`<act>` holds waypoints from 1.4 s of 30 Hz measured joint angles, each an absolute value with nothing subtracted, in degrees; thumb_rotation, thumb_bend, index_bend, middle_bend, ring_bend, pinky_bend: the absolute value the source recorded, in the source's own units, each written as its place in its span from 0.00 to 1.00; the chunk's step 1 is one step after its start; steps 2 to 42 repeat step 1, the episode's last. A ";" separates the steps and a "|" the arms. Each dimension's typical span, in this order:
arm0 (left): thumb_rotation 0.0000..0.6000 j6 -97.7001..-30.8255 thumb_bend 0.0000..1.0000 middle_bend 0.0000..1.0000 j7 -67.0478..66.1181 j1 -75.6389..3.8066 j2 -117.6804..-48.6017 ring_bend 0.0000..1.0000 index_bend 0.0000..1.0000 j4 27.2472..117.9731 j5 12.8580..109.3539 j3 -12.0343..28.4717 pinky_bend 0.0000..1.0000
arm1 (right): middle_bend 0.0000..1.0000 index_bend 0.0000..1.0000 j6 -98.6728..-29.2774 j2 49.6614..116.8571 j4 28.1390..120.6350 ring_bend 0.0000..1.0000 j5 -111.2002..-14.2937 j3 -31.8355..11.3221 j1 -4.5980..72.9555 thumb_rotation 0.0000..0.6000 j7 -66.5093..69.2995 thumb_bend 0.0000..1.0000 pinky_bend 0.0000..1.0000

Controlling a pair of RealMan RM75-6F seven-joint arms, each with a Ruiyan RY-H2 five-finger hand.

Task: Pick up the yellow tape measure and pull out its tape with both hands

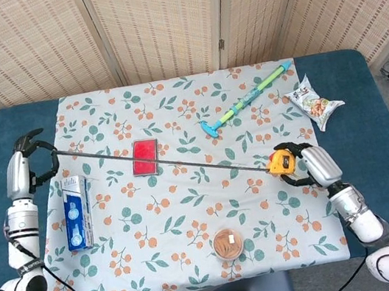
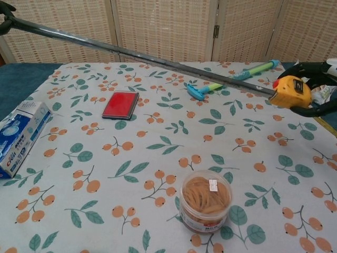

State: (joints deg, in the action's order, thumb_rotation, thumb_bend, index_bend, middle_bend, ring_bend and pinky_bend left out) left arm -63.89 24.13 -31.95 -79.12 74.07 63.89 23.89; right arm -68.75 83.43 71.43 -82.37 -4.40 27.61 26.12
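Note:
My right hand (image 1: 311, 164) grips the yellow tape measure (image 1: 282, 161) above the right side of the table; in the chest view the case (image 2: 290, 91) shows at the right edge with dark fingers (image 2: 315, 68) around it. The dark tape (image 1: 160, 163) runs out long and straight to the far left, crossing over the floral cloth. My left hand (image 1: 25, 168) pinches the tape's end above the table's left edge. In the chest view the tape (image 2: 137, 54) slants up to the top left corner, where only a bit of the left hand (image 2: 4, 9) shows.
Under the tape lies a red flat case (image 1: 145, 157). A blue and white box (image 1: 76, 212) rests at the left, a jar of rubber bands (image 1: 228, 244) at the front. A green and blue toothbrush-like tool (image 1: 246, 99) and a snack bag (image 1: 314, 103) are at the back right.

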 measured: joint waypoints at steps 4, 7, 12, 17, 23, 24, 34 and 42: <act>1.00 -63.73 0.92 0.22 24.46 -31.89 -78.99 0.13 0.53 73.98 63.92 23.92 0.00 | 0.56 0.67 -68.80 83.30 71.55 0.49 -82.40 -4.41 27.49 1.00 26.09 0.37 0.30; 1.00 -63.73 0.92 0.22 24.46 -31.89 -78.99 0.13 0.53 73.98 63.92 23.92 0.00 | 0.56 0.67 -68.80 83.30 71.55 0.49 -82.40 -4.41 27.49 1.00 26.09 0.37 0.30; 1.00 -63.73 0.92 0.22 24.46 -31.89 -78.99 0.13 0.53 73.98 63.92 23.92 0.00 | 0.56 0.67 -68.80 83.30 71.55 0.49 -82.40 -4.41 27.49 1.00 26.09 0.37 0.30; 1.00 -63.73 0.92 0.22 24.46 -31.89 -78.99 0.13 0.53 73.98 63.92 23.92 0.00 | 0.56 0.67 -68.80 83.30 71.55 0.49 -82.40 -4.41 27.49 1.00 26.09 0.37 0.30; 1.00 -63.73 0.92 0.22 24.46 -31.89 -78.99 0.13 0.53 73.98 63.92 23.92 0.00 | 0.56 0.67 -68.80 83.30 71.55 0.49 -82.40 -4.41 27.49 1.00 26.09 0.37 0.30; 1.00 -63.73 0.92 0.22 24.46 -31.89 -78.99 0.13 0.53 73.98 63.92 23.92 0.00 | 0.56 0.67 -68.80 83.30 71.55 0.49 -82.40 -4.41 27.49 1.00 26.09 0.37 0.30; 1.00 -63.73 0.92 0.22 24.46 -31.89 -78.99 0.13 0.53 73.98 63.92 23.92 0.00 | 0.56 0.67 -68.80 83.30 71.55 0.49 -82.40 -4.41 27.49 1.00 26.09 0.37 0.30; 1.00 -63.73 0.92 0.22 24.46 -31.89 -78.99 0.13 0.53 73.98 63.92 23.92 0.00 | 0.56 0.67 -68.80 83.30 71.55 0.49 -82.40 -4.41 27.49 1.00 26.09 0.37 0.30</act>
